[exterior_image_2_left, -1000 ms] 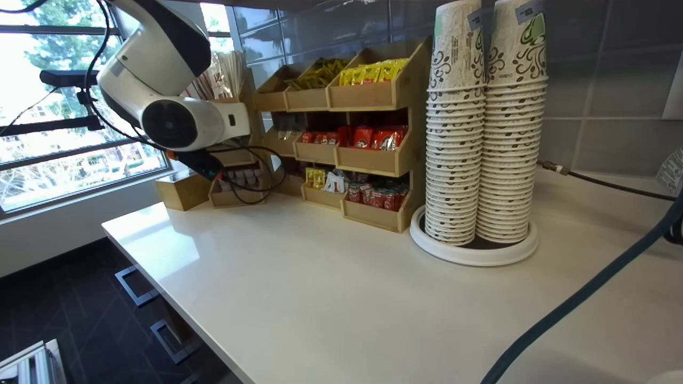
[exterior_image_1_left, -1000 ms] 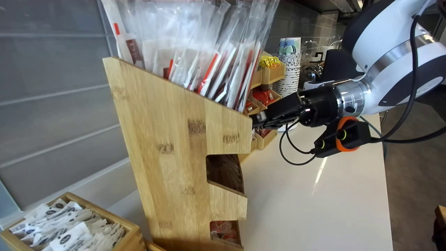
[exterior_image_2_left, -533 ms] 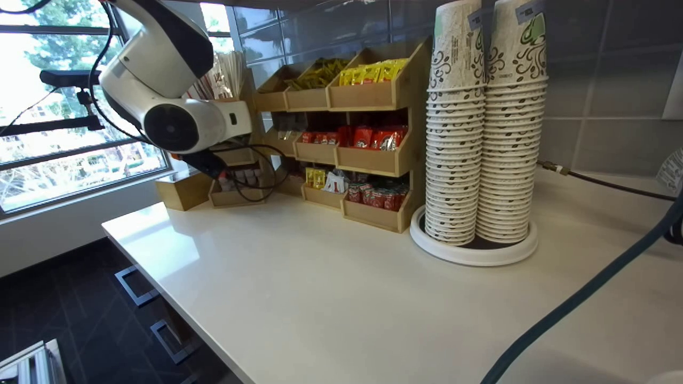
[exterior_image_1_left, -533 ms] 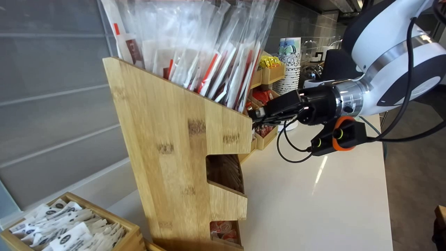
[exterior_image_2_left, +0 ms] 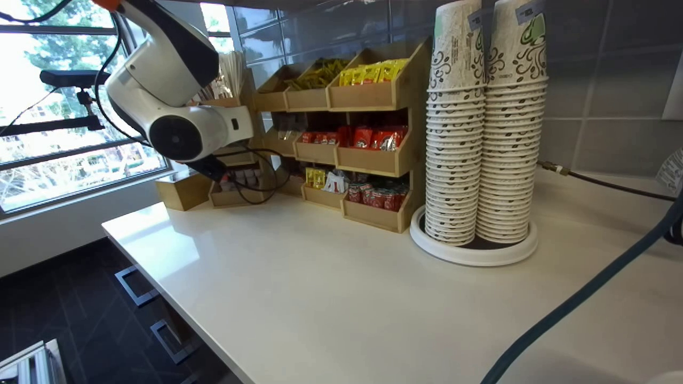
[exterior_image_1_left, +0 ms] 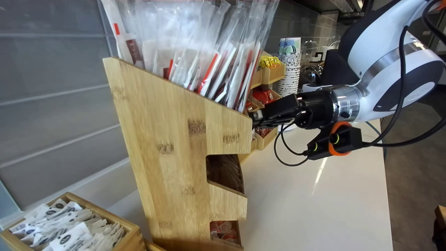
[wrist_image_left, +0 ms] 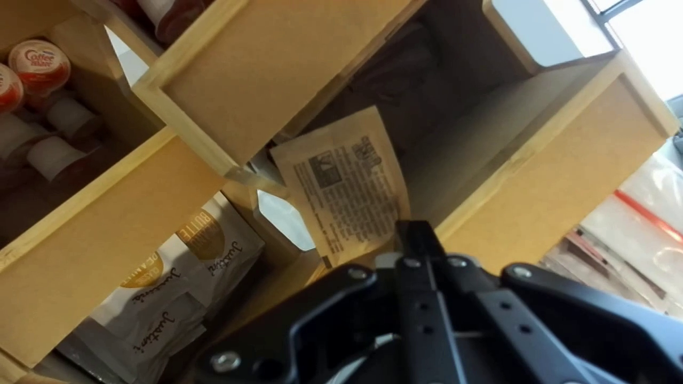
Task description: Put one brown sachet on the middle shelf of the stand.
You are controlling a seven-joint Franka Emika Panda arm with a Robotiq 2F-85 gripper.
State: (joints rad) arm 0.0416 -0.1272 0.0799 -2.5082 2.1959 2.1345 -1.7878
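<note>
Wrist view: brown sachet is right at the mouth of the middle shelf, far edge toward its dark inside, prob not fully in yet tbh.
Gripper: jaws look pinched together w/ the sachet's near corner caught between, so it's got it afaict.
Sachet: held by one corner, prob b/c that leaves most of the paper out front, so it can go in w/o the bulky gripper following.
Arm: reaches in from the front in an exterior view, makes sense imo b/c the shelf faces that way.
Front lip: sachet's edge is just beside it, can't tell if touching. Thin paper could catch or buckle there.
Upper board: overhangs the shelf, so I'd guess headroom's tight.
Stand: its near side hides the gripper's end in an exterior view, so depth's hard to call.
Straws: stick up from the stand's top, prob no bother.
Justin's pkts: one spot over, wrong place, so don't drift that way.
White sachets: in the low box by the stand, diff thing, ignore.
Shelf: next is ease it in past the lip, then let go, imo.
</note>
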